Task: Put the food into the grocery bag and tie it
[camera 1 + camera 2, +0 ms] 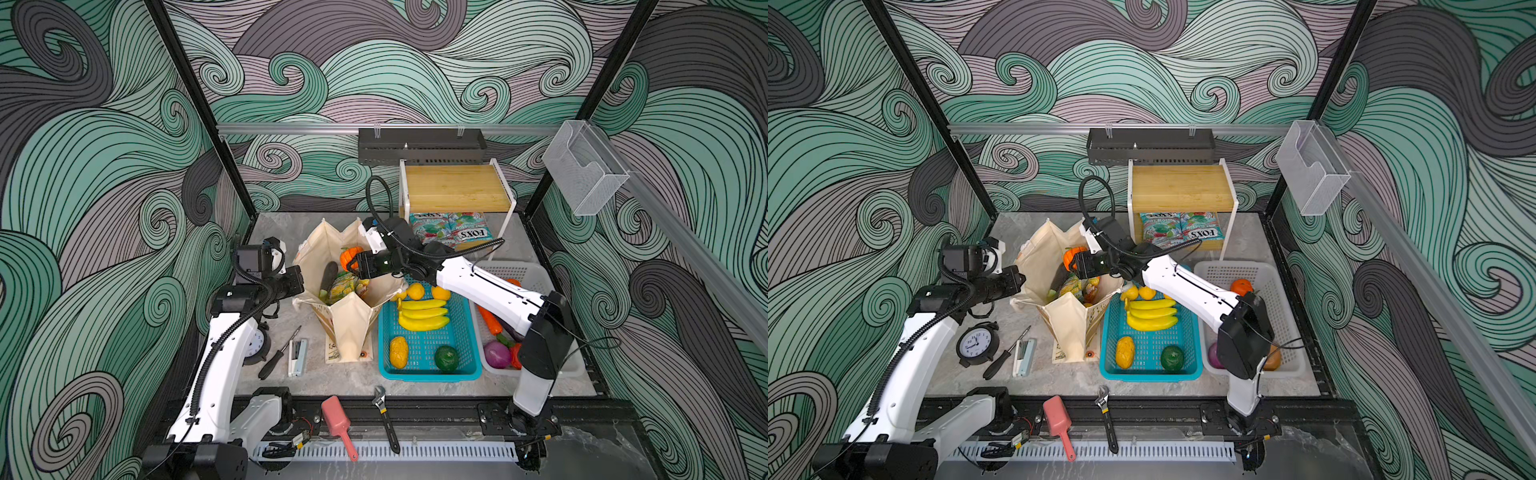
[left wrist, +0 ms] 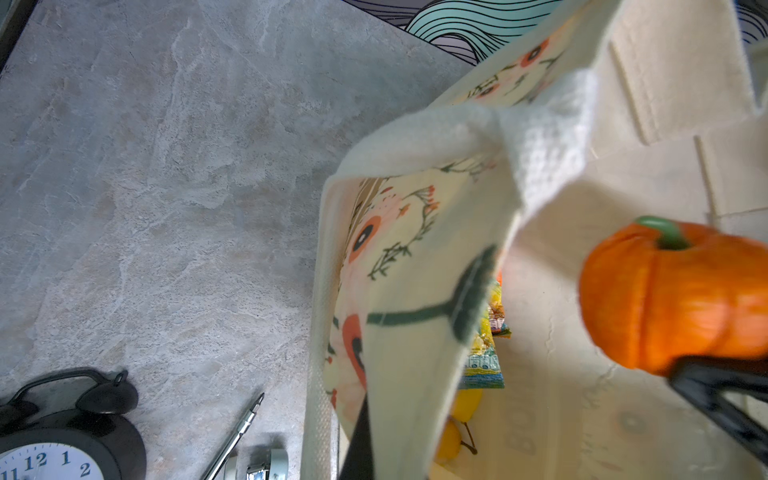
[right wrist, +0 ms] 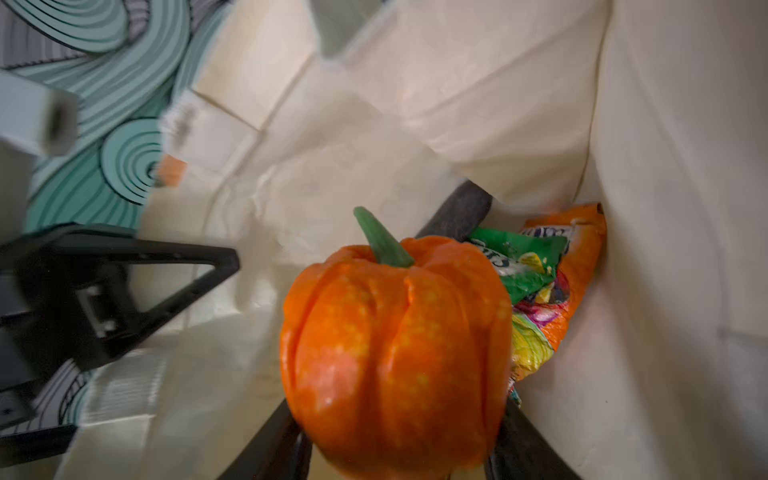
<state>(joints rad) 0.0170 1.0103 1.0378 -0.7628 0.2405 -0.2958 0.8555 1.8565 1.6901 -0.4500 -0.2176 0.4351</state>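
Ribbed orange fruit (image 3: pixel 395 345), seemingly clamped in right hand (image 1: pixel 355 266) over grocery bag (image 1: pixel 353 324); if rim-pinching left hand (image 1: pixel 298 282) slips, mouth collapses.

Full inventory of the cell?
tote bag: 1, cream floral, mid-table
toy pumpkin: 1, orange, over bag mouth
candy packets: 2, green and orange, inside bag
wooden shelf: 1, white frame, table back
FOX'S packets: 2, teal-red, under wooden shelf
teal basket: 1, right of bag
bananas: 3, yellow, teal basket
small round fruits: 2+, yellow-orange, teal basket
mango, green fruit: 1 each, teal basket
white basket: 1, far right; carrot, red onion visible
alarm clock: 1, black, left of bag
screwdriver, stapler: 1 each, beside clock
pink scoop, wrench: 1 each, front rail
black rack, clear holder: 1 each, wall rails
left gripper: shut on bag rim
right gripper: pumpkin between jaws
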